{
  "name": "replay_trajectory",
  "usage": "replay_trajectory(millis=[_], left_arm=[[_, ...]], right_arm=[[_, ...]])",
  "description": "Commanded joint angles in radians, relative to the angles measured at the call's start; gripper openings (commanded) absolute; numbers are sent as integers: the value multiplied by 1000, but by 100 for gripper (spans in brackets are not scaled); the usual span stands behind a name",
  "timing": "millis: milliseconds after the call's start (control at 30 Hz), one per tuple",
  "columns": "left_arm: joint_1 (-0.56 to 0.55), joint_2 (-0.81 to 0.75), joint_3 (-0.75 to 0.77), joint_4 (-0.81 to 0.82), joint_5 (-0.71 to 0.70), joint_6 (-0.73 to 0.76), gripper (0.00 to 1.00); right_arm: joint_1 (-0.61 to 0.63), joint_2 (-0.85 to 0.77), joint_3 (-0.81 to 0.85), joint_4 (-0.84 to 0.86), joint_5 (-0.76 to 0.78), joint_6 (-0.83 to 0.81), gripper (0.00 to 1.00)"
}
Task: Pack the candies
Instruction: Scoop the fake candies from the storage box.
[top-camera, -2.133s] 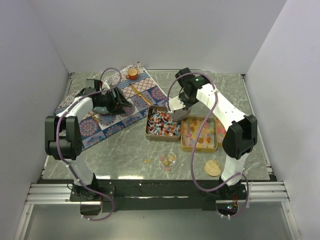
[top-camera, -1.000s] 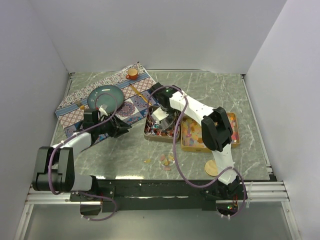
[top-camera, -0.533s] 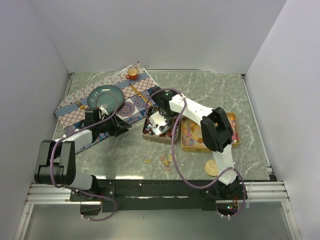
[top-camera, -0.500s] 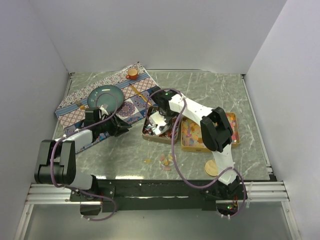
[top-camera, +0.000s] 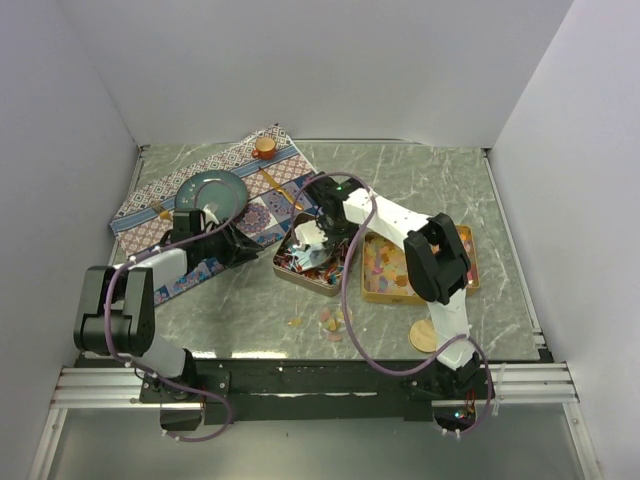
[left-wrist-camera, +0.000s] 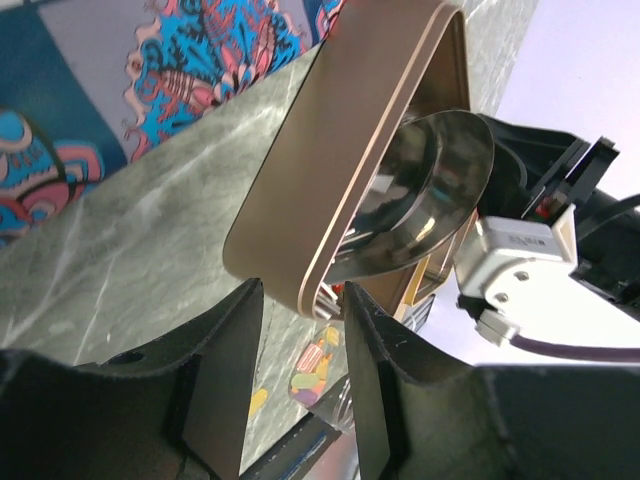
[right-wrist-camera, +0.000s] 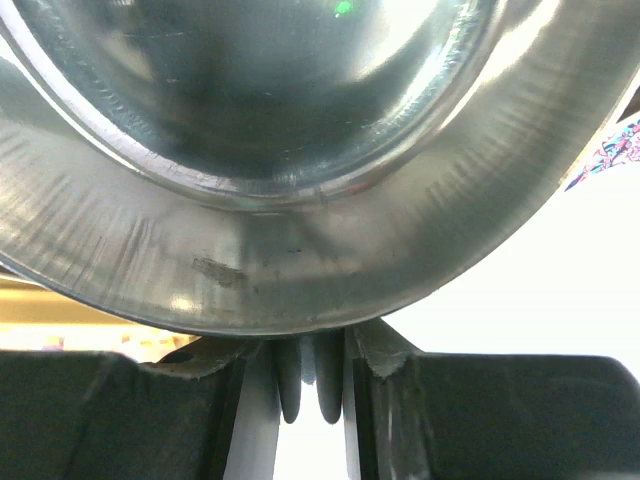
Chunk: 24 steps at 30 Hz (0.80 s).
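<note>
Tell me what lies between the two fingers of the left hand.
In the left wrist view, the corner rim of the gold tin sits between the fingers of the left hand. A shiny metal bowl, held by the right hand, is partly inside that tin, just beyond.
</note>
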Motion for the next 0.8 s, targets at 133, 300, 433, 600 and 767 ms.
replay_trajectory(millis=[133, 300, 433, 600, 767], left_arm=[[-4, 54, 90, -38, 1, 46, 43], [-4, 78, 118, -63, -11, 83, 44], [-3, 91, 134, -93, -14, 98, 43], [-3, 118, 161, -107, -20, 117, 43], [-3, 147, 184, -115, -19, 123, 43]], right_arm=[[-28, -100, -155, 99, -293, 106, 0], [-30, -149, -239, 154, -339, 126, 0], [-42, -175, -293, 185, -394, 141, 0], [-52, -218, -362, 229, -437, 154, 0], [-50, -270, -427, 268, -422, 138, 0]])
